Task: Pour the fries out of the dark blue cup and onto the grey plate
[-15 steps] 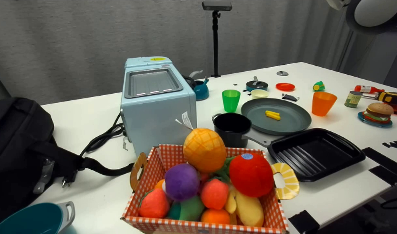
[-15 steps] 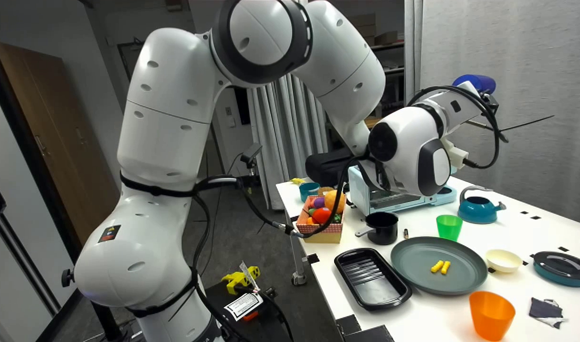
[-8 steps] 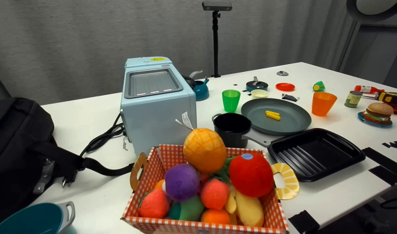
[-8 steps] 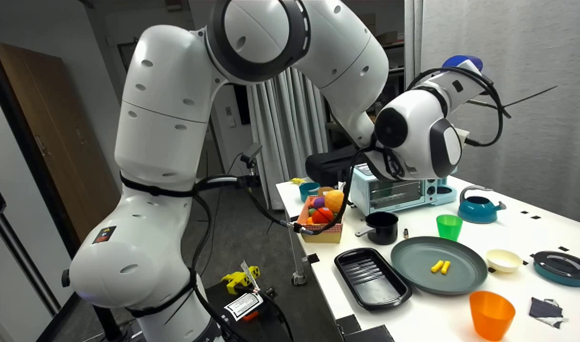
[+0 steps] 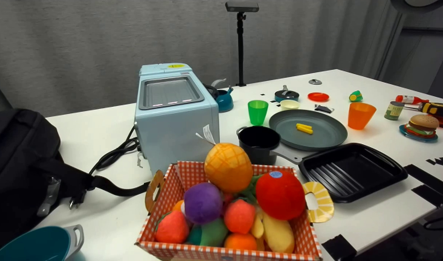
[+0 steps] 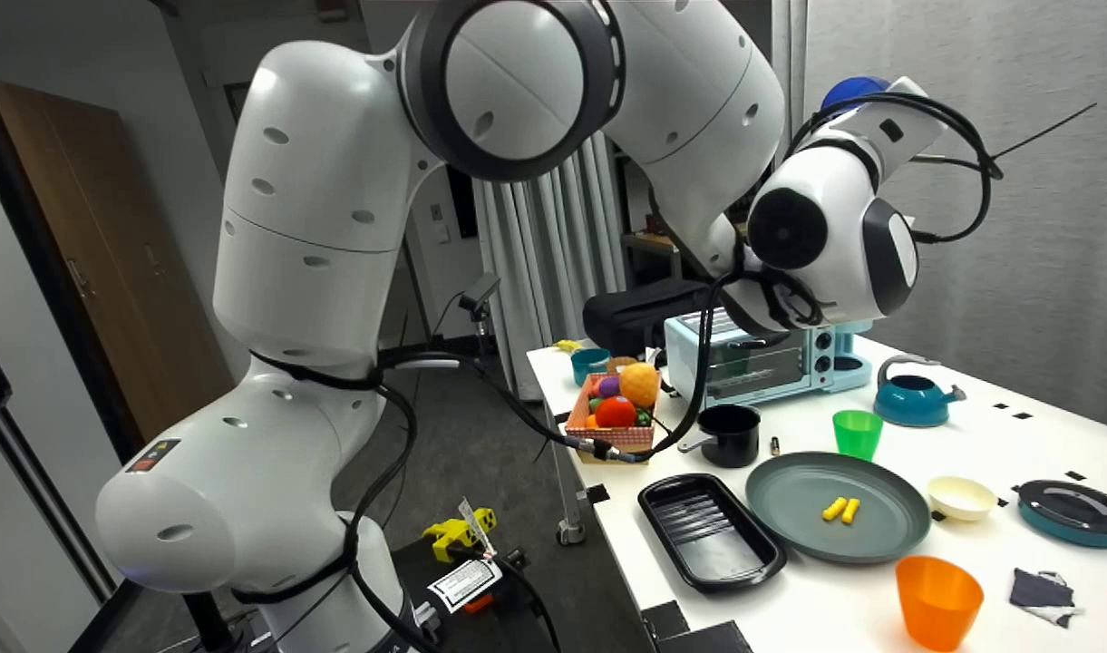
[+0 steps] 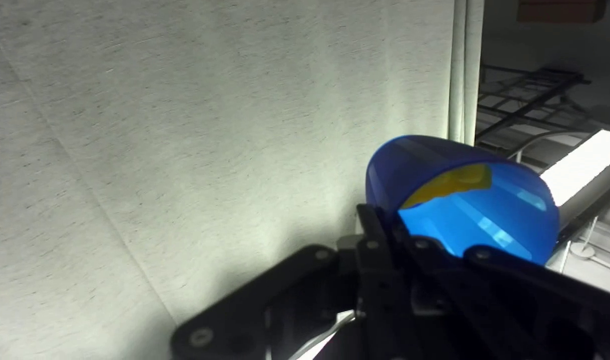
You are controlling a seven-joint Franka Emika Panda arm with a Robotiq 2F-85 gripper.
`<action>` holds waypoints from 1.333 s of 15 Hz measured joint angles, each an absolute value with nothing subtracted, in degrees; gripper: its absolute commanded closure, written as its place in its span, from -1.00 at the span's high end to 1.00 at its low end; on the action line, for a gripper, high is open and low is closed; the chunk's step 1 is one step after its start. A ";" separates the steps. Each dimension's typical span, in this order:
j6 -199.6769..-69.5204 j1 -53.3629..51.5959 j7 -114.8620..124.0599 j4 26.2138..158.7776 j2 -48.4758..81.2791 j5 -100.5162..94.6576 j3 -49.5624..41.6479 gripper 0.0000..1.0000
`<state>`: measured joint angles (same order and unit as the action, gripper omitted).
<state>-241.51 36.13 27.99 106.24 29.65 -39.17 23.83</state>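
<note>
A white Franka arm (image 6: 313,209) arches high over a white table (image 5: 94,130); the dark label (image 6: 153,456) near its base carries print too small to read. On the table stand a pale blue toaster oven (image 5: 177,134), with an illegible yellow sticker (image 5: 176,66) on top, and a red gingham box (image 5: 177,251) of plush fruit (image 5: 239,216). The wide, round, dark grey plate (image 6: 789,499) sits just beside a ridged black tray (image 6: 712,535). In the wrist view, the gripper (image 7: 384,220) holds its fingers close together, pinching the wall of the dark blue cup (image 7: 504,210); in an exterior view the cup (image 6: 852,89) shows well above the table, though its exact tilt is hard to judge. A green cup (image 6: 857,433) and an orange cup (image 6: 939,602) stand upright near the plate. Farther from it, a tin can (image 5: 393,110) bears lettering too small to make out. Smallest are the fries (image 6: 849,511): two yellow sticks lie next to each other on the plate in both exterior views, and more yellow shows inside the dark blue cup.
</note>
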 measured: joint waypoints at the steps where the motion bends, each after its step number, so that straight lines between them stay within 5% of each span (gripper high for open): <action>1: -241.51 37.94 27.18 106.23 30.53 -39.50 25.77 -0.98; 9: -241.51 50.91 18.17 103.55 40.90 -50.92 41.63 -0.98; 20: -241.51 53.95 7.36 103.02 49.51 -54.41 47.80 -0.98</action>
<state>-241.51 53.95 7.36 103.02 49.51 -54.41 47.80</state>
